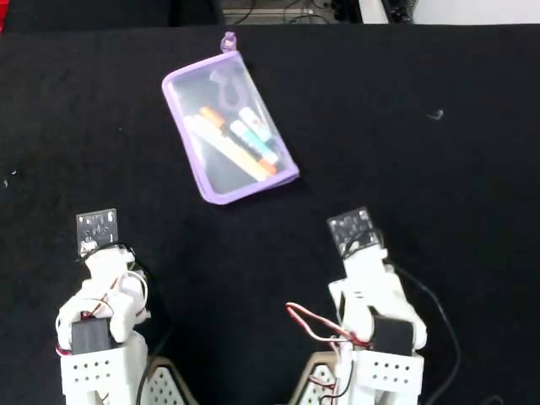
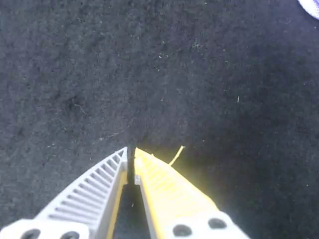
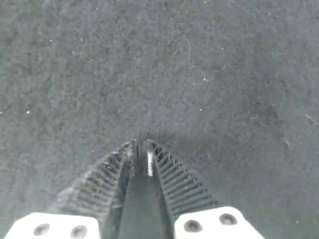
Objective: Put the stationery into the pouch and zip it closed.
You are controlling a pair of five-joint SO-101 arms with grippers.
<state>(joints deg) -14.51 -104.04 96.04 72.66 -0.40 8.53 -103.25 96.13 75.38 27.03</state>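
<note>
No readable text (arm plates [image 1: 97, 229] too blurred).

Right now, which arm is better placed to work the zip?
Left, narrowly: the left gripper and right gripper sit shut, similarly far from the pouch, but the left wrist camera catches its edge.

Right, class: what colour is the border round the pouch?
Light purple, round the clear pouch. It shows best in the high view.

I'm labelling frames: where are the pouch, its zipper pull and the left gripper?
pouch [image 1: 213, 175], high view, bare clear panel
zipper pull [image 1: 228, 40], high view, its purple tab
left gripper [image 2: 130, 151], left wrist view, between the fingertips
</note>
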